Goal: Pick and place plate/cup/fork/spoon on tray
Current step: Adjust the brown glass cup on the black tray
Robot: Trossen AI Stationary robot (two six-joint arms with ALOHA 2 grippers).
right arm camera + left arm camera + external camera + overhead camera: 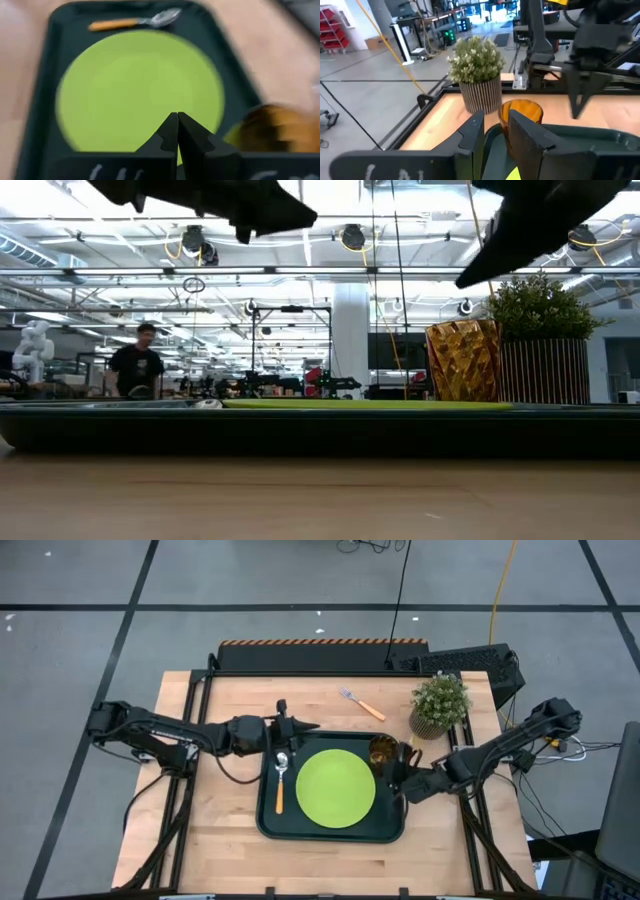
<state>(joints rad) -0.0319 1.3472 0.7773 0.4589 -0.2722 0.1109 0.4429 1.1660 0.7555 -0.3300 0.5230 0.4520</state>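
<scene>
Both arms are dark, nearly black, built of slim jointed links with rounded housings at the joints. Black cables loop along the left arm behind the left end effector (300,727), and more cables trail from the base of the right arm, well behind the right end effector (400,778). Each end effector carries two flat, angular black fingers (470,135) tapering to blunt tips, with stepped notches on their inner faces. Faint pale markings show on the housing just behind the fingers.
</scene>
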